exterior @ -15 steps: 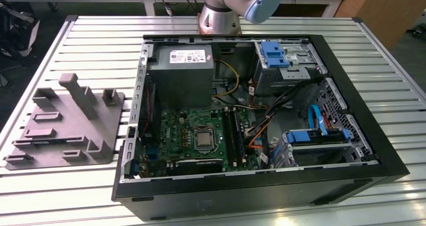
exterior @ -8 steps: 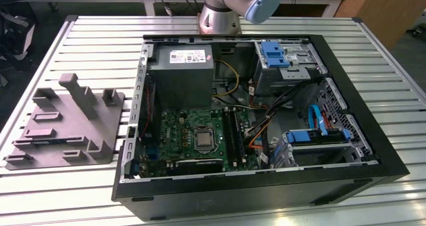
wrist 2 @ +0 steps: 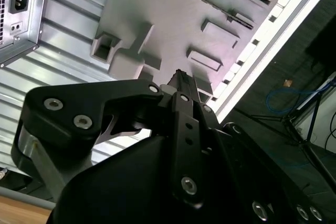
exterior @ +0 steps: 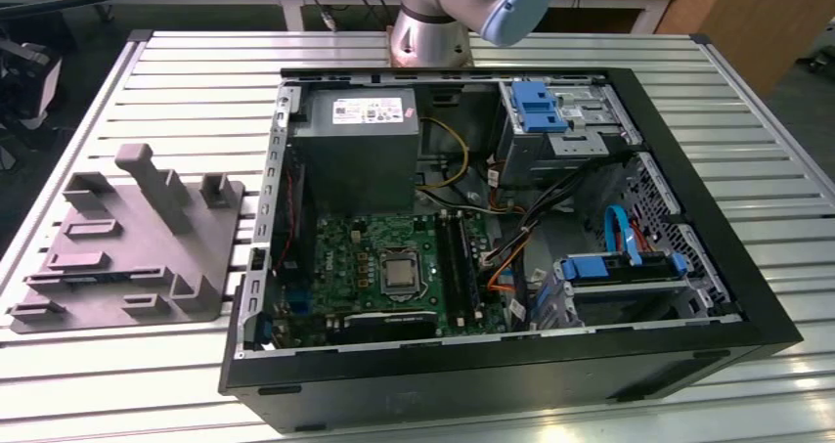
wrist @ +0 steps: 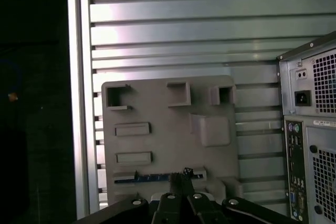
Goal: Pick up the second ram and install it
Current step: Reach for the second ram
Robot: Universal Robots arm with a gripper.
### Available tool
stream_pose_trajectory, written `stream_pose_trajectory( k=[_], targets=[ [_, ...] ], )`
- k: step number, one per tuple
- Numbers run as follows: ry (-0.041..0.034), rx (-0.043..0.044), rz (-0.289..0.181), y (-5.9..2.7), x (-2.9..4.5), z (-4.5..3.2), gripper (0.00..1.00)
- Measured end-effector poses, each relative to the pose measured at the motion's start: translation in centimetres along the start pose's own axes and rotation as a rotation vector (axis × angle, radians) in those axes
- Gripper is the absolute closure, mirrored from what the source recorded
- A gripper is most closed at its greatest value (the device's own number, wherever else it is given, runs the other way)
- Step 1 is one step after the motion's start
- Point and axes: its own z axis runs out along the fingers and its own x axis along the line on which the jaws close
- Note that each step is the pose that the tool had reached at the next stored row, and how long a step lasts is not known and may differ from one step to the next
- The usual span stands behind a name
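The gripper (wrist: 184, 174) hangs above the grey fixture (wrist: 157, 106), which lies flat on the slatted metal table (wrist: 184, 24). In both wrist views its fingertips (wrist 2: 180, 78) meet, with nothing gripped between them. The second ram (wrist: 149, 178) lies lengthwise in a slot of the fixture, below the gripper and apart from it. In the first wrist view the fingertips overlap one end of the stick. In the exterior view, the open computer case (exterior: 769, 335) stands beside the fixture, on the exterior view's right.
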Motion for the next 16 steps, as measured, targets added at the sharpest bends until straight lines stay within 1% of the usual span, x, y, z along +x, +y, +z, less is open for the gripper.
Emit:
stream_pose_trajectory(
  k=[16],
  targets=[
    [0.0001,0.0001,0.000,-2.39,0.24,0.81,0.89]
  ],
)
